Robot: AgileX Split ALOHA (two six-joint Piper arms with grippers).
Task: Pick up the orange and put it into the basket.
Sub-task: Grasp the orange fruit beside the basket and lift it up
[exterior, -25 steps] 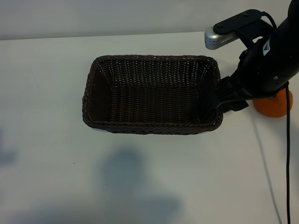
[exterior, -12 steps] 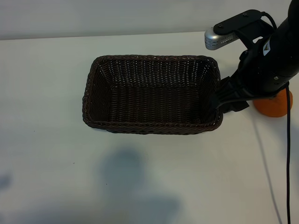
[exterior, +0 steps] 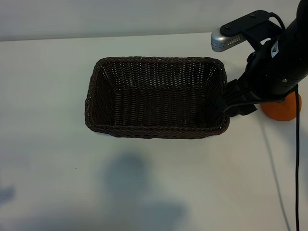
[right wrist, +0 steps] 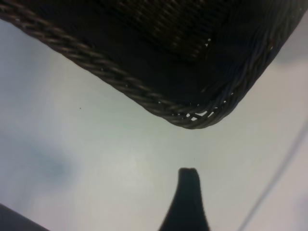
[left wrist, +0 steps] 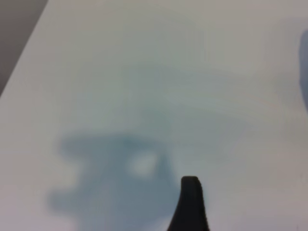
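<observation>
While the last second brings almost no visible change, the entry stands as follows.

Item: orange (exterior: 285, 109). Location: right edge of the exterior frame, on the white table (exterior: 48, 96), just right of the basket and outside it. Mostly hidden behind the right arm; only its lower part shows. Position matches the earlier frames.

Item: basket (exterior: 156, 130). Location: centre of the exterior frame, upright, nothing inside. One rounded corner fills the upper part of the right wrist view. Unmoved.

Item: right gripper (right wrist: 187, 202). Location: low beside the basket's right end, between basket and orange. Fingers spread wide, holding nothing; one dark fingertip shows over bare table. Arm posture unchanged from a second ago.

Item: left gripper (left wrist: 190, 204). Location: outside the exterior frame, over bare table. Fingers wide, empty. Only the faint shadow at the lower left of the exterior frame shifts slightly.

Assessment: pickup not yet begun; the right gripper sits beside the fruit, not around it, and looks set to close at the basket's right rim.
</observation>
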